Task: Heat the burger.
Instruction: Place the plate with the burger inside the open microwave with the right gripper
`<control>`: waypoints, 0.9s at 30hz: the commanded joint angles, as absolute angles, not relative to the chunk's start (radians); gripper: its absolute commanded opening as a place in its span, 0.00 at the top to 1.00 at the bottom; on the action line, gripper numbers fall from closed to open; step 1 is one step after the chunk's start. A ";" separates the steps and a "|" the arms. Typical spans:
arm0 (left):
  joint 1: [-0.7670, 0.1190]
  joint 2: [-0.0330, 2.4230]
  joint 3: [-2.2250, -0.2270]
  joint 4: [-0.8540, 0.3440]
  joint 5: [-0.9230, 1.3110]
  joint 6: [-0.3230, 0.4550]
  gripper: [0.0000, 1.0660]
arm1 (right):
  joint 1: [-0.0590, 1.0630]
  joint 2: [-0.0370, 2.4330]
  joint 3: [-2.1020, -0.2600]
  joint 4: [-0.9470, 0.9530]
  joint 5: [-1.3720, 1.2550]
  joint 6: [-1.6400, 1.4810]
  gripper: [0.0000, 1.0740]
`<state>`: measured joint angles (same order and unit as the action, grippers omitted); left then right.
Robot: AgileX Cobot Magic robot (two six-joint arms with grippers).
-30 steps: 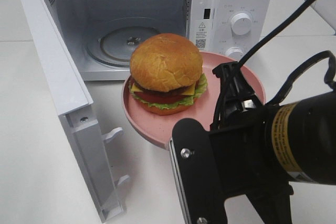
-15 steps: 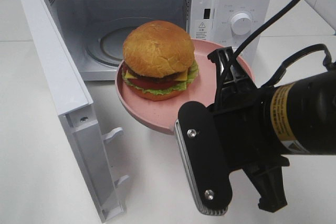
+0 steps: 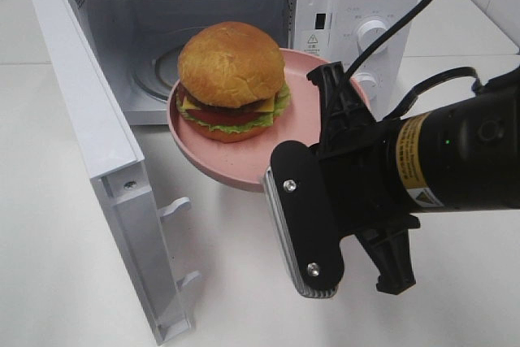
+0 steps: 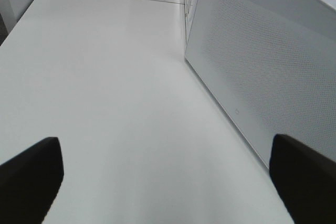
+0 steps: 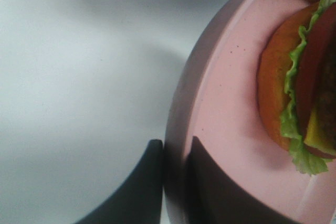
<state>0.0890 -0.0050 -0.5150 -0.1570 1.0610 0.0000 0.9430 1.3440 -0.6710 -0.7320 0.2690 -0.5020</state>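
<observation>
The burger (image 3: 231,71), with a golden bun, dark patty and lettuce, sits on a pink plate (image 3: 301,123). My right gripper (image 3: 327,115) is shut on the plate's near rim and holds it in the air at the mouth of the open microwave (image 3: 357,6). In the right wrist view the gripper (image 5: 176,187) has one finger on each side of the plate (image 5: 220,103) rim, with the burger (image 5: 299,93) at the edge. My left gripper (image 4: 168,182) is open and empty over bare table beside the microwave door (image 4: 262,61). It is out of the exterior view.
The microwave door (image 3: 89,119) stands swung open to the left, reaching toward the table's front. A glass turntable (image 3: 162,67) lies inside the cavity. Control knobs (image 3: 372,34) are on the right panel. The white table (image 3: 49,225) lies all around.
My right gripper has carried the plate with the burger up and to the left, closer to the microwave's opening. The door has not moved.
</observation>
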 commanded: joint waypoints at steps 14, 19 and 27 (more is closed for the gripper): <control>0.091 -0.014 -0.514 -0.155 1.060 0.000 0.04 | 0.933 1.471 -0.723 -0.764 0.062 -0.562 0.97; 0.091 -0.014 -0.514 -0.155 1.060 0.000 0.04 | 0.887 1.510 -0.758 -0.764 0.061 -0.565 0.97; 0.091 -0.014 -0.514 -0.155 1.060 0.000 0.04 | 0.828 1.555 -0.791 -0.764 0.053 -0.616 0.97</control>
